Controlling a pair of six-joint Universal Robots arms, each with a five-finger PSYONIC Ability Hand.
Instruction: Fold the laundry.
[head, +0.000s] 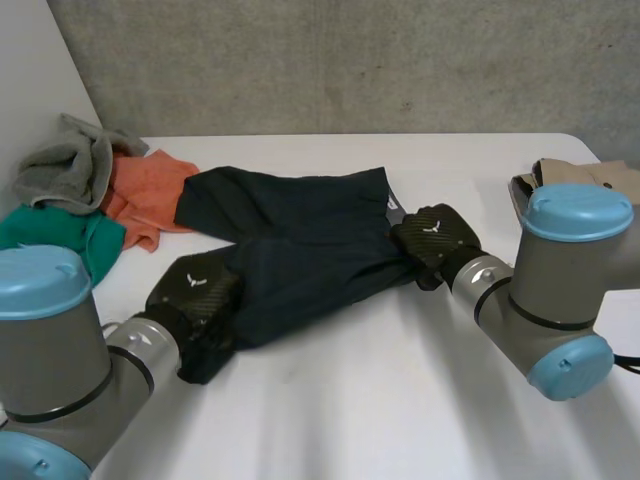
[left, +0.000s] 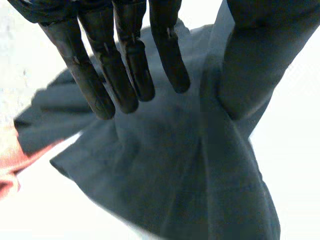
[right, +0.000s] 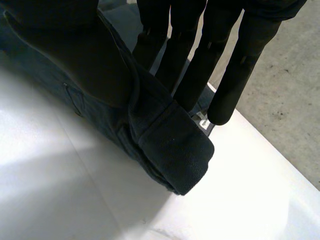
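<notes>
Here's the picture: the dark shorts (head: 300, 240) lie spread across the middle of the worktop (head: 400, 410), waistband to the right, legs fanning out to the left. They are rumpled, and no finished fold shows on them.

The right hand (head: 435, 232) is at the waistband end. In its wrist view the thumb sits on top of a rolled lip of fabric (right: 170, 145) with the straight fingers (right: 235, 75) running underneath, so it looks to have that edge pinched.

The left hand (head: 195, 290) is down at the near-left leg end. Its fingers (left: 127, 65) are straight and spread above the cloth (left: 165, 170), and fabric hangs over the thumb side; I read that as gripped rather than just draped.

Over at the far left a heap waits: a grey cloth (head: 65, 160), an orange cloth (head: 150, 190) and a green cloth (head: 50, 235), all crumpled together. The orange one touches the far leg of the shorts. On the far right edge there's a tan item (head: 585, 172), too hidden behind the right arm to tell whether it is folded.

So my call is early days: the first fold on the shorts is just being set up, and the heap at the left is untouched.
</notes>
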